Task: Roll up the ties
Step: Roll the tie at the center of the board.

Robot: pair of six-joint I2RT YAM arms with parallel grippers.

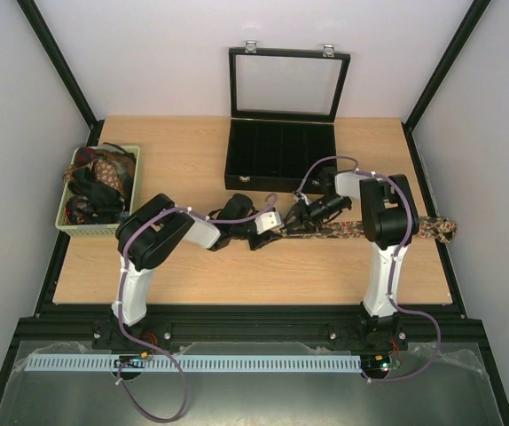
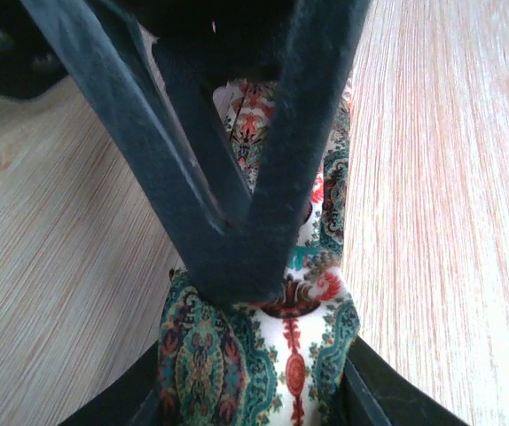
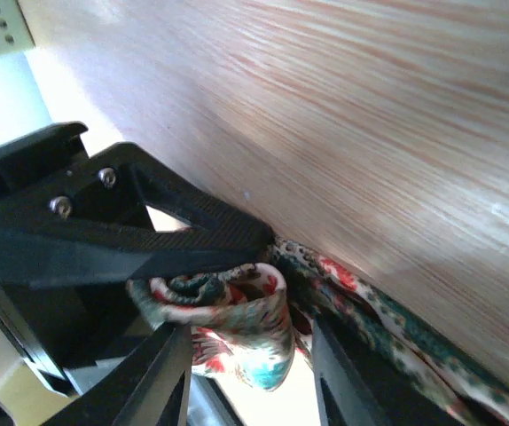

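One tie (image 1: 414, 227), dark green, white and red with a paisley print, lies in a strip across the right half of the table and over its right edge. Its left end is curled into a small roll (image 3: 237, 297). My left gripper (image 1: 278, 229) and right gripper (image 1: 301, 216) meet at that roll. In the left wrist view the tie (image 2: 281, 355) fills the space between the left gripper's (image 2: 254, 395) jaws, and a right-gripper finger (image 2: 237, 257) presses on it from above. In the right wrist view the roll sits between the right gripper's (image 3: 250, 333) jaws.
A pale green basket (image 1: 86, 229) with several more ties stands at the table's left edge. A black compartmented case (image 1: 281, 155) with its glass lid (image 1: 288, 84) raised stands at the back centre. The table's right edge (image 1: 441, 257) is near the tie's far end.
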